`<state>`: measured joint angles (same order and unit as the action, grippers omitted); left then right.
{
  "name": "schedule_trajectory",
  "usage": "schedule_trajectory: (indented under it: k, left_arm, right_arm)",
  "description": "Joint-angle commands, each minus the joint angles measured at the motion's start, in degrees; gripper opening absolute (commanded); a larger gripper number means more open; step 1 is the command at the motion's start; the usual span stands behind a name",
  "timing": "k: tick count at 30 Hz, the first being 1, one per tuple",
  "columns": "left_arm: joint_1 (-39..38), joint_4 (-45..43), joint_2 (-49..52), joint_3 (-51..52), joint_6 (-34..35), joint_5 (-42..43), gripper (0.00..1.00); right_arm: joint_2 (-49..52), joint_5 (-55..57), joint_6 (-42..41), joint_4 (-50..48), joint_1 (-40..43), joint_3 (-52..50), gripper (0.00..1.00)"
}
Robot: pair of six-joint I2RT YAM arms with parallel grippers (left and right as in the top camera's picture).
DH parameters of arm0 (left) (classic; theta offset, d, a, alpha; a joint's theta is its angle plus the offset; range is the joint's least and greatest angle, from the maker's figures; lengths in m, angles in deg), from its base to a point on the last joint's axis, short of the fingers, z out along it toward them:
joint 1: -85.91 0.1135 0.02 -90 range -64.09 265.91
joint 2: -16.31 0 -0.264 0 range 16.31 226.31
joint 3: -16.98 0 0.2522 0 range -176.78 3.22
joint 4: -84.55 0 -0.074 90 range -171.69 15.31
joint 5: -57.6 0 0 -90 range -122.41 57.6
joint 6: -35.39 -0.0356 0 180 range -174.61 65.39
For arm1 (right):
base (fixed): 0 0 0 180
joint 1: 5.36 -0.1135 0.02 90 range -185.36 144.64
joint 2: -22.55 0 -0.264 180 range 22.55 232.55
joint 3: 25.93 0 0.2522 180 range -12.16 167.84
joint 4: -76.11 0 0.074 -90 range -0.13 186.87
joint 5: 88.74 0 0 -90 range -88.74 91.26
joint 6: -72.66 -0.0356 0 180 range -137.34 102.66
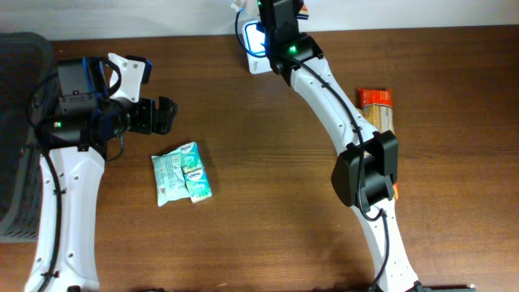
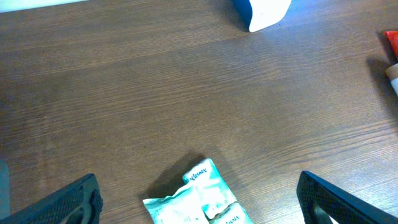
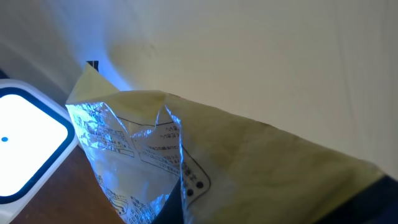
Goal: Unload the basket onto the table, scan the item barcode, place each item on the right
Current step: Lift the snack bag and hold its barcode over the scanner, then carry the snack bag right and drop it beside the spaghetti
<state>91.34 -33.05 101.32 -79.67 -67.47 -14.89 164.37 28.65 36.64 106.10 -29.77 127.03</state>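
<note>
2 states: right jaws clamp foil packet (image 3: 144, 152) (by the scanner (image 3: 26, 138)), left jaws gape empty.

Crinkled silver foil packet (image 3: 137, 155) with printed text hangs just beside the glowing blue-rimmed scanner (image 3: 25, 146).

Teal-and-white tissue pack (image 1: 182, 173), silver printed packet (image 3: 130, 155), brown wood-grain table (image 1: 268, 203)

**Even light, blue scanner glow**

The overhead view is bright, even and sharp, with only soft shadows on the table (image 1: 268, 203). At its far edge the scanner (image 1: 253, 36) glows white-blue and is blown out. In the right wrist view that glow glints off the foil packet (image 3: 137, 149), whose near part is blurred.
</note>
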Motion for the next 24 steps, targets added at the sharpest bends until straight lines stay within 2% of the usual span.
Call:
schedule_trajectory:
  k: [1,4,11,14,17,18,19,20,24]
  left_arm:
    - [0.11,0.04,-0.81,-0.79,-0.94,0.07,0.99]
    - [0.11,0.04,-0.81,-0.79,-0.94,0.04,0.99]
    - [0.11,0.04,-0.81,-0.79,-0.94,0.04,0.99]
    - [0.11,0.04,-0.81,-0.79,-0.94,0.04,0.99]
    - [0.11,0.04,-0.81,-0.79,-0.94,0.07,0.99]
    - [0.11,0.04,-0.81,-0.79,-0.94,0.04,0.99]
    - [0.11,0.04,-0.81,-0.79,-0.94,0.04,0.99]
    - [0.11,0.04,-0.81,-0.79,-0.92,0.04,0.99]
    - [0.11,0.04,-0.81,-0.79,-0.94,0.04,0.99]
  right_arm:
    - [0.02,1.79,-0.37,1.73,-0.07,-0.15,0.04]
    - [0.02,2.03,-0.42,5.11,-0.04,-0.15,0.04]
    - [-0.63,5.53,-0.42,2.34,-0.68,-0.13,0.04]
    - [-6.19,5.14,-8.66,3.08,-1.60,-0.13,0.04]
    - [-15.72,-1.70,-19.43,14.25,-1.79,-0.13,0.04]
    - [-19.91,-4.90,-26.27,20.87,-1.64,-0.13,0.04]
    - [-25.66,-8.04,-37.44,31.12,-0.68,-0.13,0.04]
    - [-29.07,-10.45,-43.95,37.86,0.33,-0.13,0.04]
    - [-37.31,-23.76,-55.06,63.95,8.46,-0.13,0.04]
